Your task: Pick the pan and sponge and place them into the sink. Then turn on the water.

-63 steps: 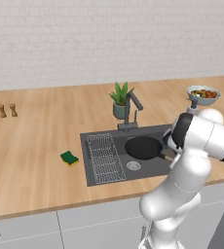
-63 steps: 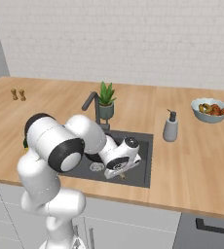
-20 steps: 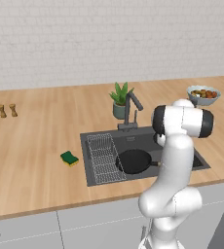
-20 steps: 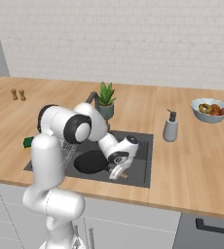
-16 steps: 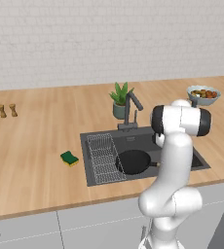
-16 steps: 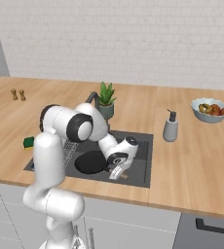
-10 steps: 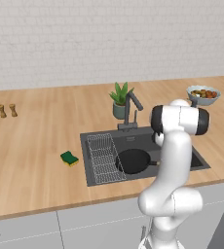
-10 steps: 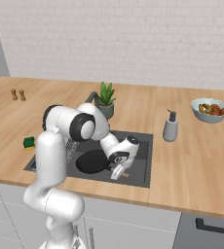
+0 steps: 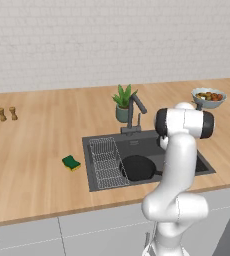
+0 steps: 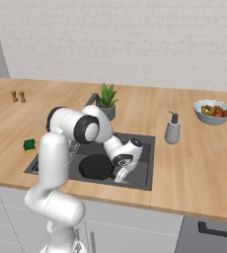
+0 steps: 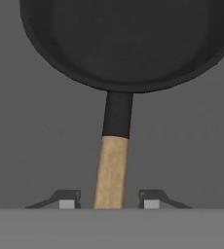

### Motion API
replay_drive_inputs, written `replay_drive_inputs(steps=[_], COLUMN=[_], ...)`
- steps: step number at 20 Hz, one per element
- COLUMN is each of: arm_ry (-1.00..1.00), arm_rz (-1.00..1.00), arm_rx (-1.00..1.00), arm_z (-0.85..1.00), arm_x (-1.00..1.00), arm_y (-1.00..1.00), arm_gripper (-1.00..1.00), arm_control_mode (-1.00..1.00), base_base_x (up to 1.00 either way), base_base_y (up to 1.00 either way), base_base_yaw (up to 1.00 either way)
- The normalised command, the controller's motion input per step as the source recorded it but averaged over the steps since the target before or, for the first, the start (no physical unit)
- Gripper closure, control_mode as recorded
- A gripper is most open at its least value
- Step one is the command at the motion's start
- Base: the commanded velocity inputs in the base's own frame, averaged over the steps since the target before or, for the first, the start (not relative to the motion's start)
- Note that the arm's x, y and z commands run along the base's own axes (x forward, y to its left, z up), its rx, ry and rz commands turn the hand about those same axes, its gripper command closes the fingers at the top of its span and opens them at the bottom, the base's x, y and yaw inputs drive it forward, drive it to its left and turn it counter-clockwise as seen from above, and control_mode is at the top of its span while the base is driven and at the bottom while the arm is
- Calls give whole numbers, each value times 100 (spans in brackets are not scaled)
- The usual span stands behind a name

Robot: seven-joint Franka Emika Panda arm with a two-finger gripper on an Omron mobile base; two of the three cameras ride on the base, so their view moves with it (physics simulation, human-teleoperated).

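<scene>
Pan: matt black body, handle part wood-toned. Sink: dull dark grey. Rack: thin metal wire. Counter: smooth wood grain. Wall: pale matt brick.

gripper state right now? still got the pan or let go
gripper: open, jaws standing clear on either side of the pan handle, no longer clamped; the pan lies in the sink.

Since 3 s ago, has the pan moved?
Yes. The pan has shifted left along the sink floor toward the wire dish rack, judged in the left base view, and now lies beside it. The hand straddles its handle with gaps either side.
</scene>
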Motion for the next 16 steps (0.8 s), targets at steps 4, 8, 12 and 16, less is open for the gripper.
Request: replay_drive_inputs(steps=[4, 8, 12, 16], arm_ry=[0, 0, 0, 1], arm_rz=[0, 0, -6, -14], arm_rx=[0, 0, 0, 0], arm_z=[0, 40, 75, 96], arm_x=[-1, -13, -36, -38], arm_y=[0, 0, 0, 0], arm_gripper=[-100, -100, -100, -100], arm_control_mode=[-100, -100, -100, -100], base_base_x=[0, 0, 0, 0], base_base_y=[0, 0, 0, 0], base_base_yaw=[0, 0, 0, 0])
